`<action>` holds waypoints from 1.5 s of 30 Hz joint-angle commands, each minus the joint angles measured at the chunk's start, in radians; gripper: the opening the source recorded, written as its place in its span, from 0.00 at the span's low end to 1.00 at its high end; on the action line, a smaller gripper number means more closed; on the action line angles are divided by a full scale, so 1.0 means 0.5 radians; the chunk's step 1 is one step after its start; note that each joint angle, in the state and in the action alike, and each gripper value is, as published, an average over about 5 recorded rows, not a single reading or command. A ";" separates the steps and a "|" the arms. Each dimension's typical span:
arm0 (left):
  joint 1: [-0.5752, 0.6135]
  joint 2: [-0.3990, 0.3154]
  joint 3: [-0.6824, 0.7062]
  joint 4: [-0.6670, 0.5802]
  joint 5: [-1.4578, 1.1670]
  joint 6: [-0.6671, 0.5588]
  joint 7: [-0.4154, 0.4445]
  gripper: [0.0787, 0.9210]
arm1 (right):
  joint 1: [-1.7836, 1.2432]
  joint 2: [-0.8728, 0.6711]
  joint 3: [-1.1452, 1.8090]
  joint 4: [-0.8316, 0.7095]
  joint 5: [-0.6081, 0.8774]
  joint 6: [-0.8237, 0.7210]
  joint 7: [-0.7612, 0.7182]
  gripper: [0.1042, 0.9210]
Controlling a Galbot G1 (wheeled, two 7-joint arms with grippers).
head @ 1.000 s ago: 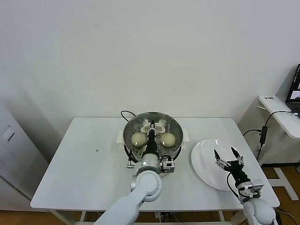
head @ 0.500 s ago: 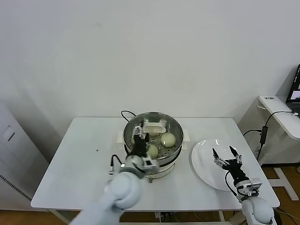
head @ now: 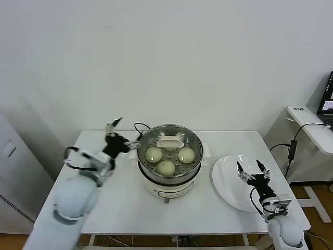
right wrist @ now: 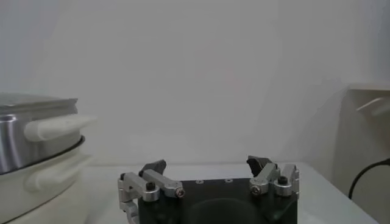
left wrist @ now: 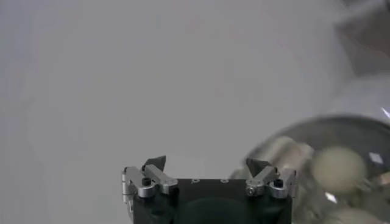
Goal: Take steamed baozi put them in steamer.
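The steamer [head: 193, 167], a shiny steel basket on a white pot base, stands mid-table. Four cream-white baozi lie in it: one left [head: 153, 154], one right [head: 186, 154], one front [head: 166, 167], one back. A white handle [head: 170, 141] sits on the glass lid over the basket. My left gripper [head: 125, 134] is open and empty, raised just left of the steamer rim. In the left wrist view my left gripper [left wrist: 207, 164] is open, with a baozi [left wrist: 338, 168] off to one side. My right gripper [head: 252, 172] hovers open over the white plate [head: 226, 174]; it also shows in the right wrist view [right wrist: 207, 163].
The white plate lies bare at the table's right. A black cable [head: 139, 126] runs behind the steamer. A white side table [head: 312, 125] with a cable stands at the far right and a grey cabinet [head: 10, 156] at the left. The steamer's side [right wrist: 36, 140] shows in the right wrist view.
My left arm has pulled back from the steamer's lid and swung left. All four baozi now show through the glass lid. The right arm has barely moved.
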 commanded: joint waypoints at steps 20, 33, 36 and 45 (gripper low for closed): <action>0.471 -0.095 -0.430 0.830 -0.445 -0.801 -0.163 0.88 | -0.094 0.030 0.088 0.182 -0.152 -0.195 0.091 0.88; 0.463 -0.146 -0.398 0.798 -0.574 -0.708 -0.226 0.88 | -0.144 0.047 0.087 0.204 -0.158 -0.247 0.125 0.88; 0.465 -0.141 -0.401 0.791 -0.577 -0.703 -0.225 0.88 | -0.151 0.047 0.089 0.207 -0.156 -0.247 0.127 0.88; 0.489 -0.142 -0.404 0.774 -0.583 -0.693 -0.224 0.88 | -0.154 0.065 0.087 0.208 -0.159 -0.250 0.135 0.88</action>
